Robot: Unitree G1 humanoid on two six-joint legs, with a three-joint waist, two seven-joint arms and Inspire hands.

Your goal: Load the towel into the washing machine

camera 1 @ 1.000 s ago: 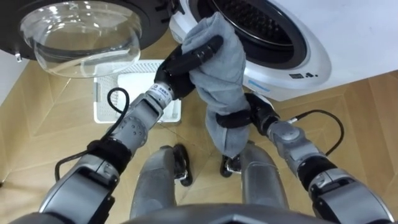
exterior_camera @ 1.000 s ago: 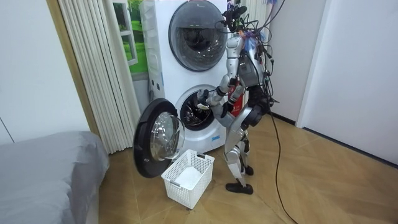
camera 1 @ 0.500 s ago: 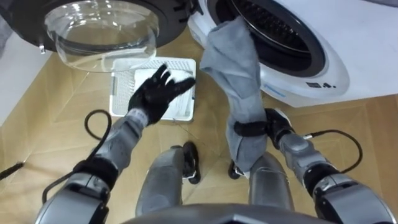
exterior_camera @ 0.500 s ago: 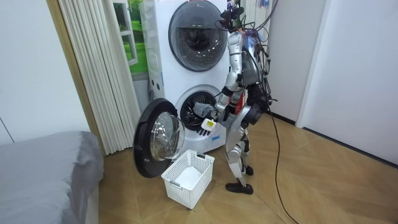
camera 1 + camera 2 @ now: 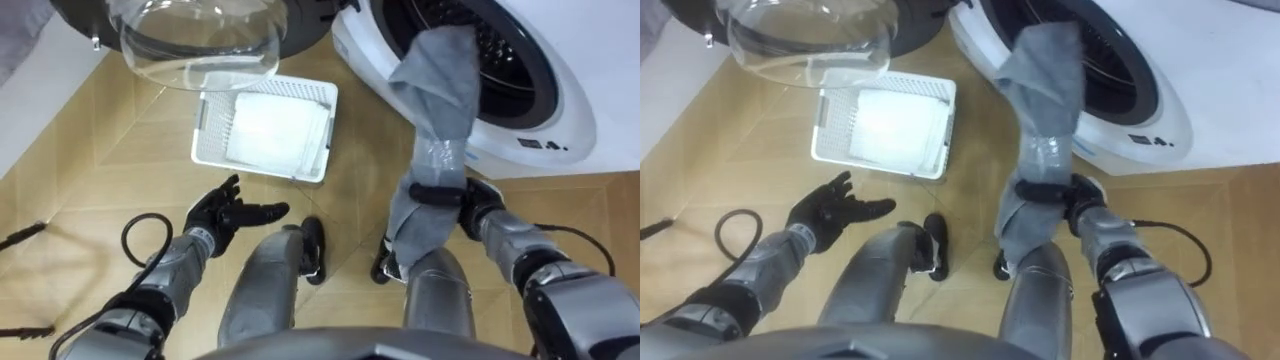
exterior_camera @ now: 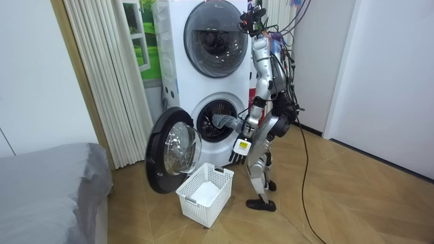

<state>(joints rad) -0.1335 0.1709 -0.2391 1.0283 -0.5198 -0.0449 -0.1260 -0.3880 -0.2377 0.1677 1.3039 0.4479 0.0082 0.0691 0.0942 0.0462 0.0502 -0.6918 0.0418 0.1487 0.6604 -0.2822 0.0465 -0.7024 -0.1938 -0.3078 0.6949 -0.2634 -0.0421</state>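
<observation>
Right hand [image 5: 478,197] curled round the lower part of the grey towel [image 5: 437,90], its top end draped over the mouth of the washing machine [image 5: 560,110]; left hand [image 5: 228,212] low above the floor, fingers spread, empty; white basket [image 5: 203,125] below the open door [image 5: 195,40]

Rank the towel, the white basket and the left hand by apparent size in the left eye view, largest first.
1-2. The towel and the white basket: too alike to rank. The towel looks longer, the basket wider, and the towel hangs nearer the camera.
3. The left hand, clearly smallest.
</observation>
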